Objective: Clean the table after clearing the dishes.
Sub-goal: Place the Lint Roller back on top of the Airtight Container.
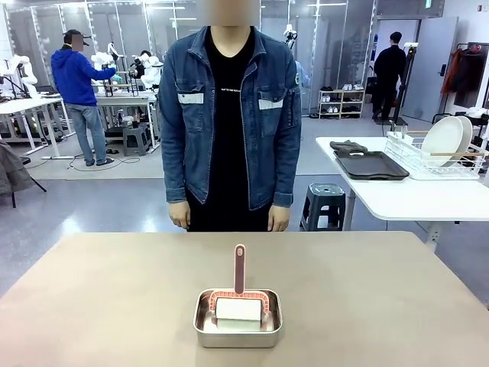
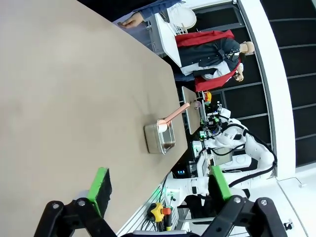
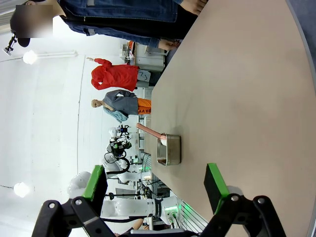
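In the left wrist view, the left gripper (image 2: 160,190) stands at the bottom of the frame with its 2 green pads far apart and nothing between them. The right gripper (image 3: 158,185) is at the bottom of the right wrist view, also spread wide and grasping nothing.

Beyond the fingers lies the table (image 1: 114,290), a wide beige-brown top that takes the lower half of the front view. On it, at the lower centre of that frame, sits a small steel pan (image 1: 238,319). Inside the pan lies a lint roller (image 1: 238,306) with a white roll, and its pink handle stands up above the pan's rim.

A person (image 1: 229,115) in a denim jacket stands at the far edge of the table, upper centre. At the right of the frame, a smaller white table (image 1: 412,199) carries a dark tray (image 1: 370,164) and a dish rack (image 1: 428,157) holding white plates (image 1: 447,139).
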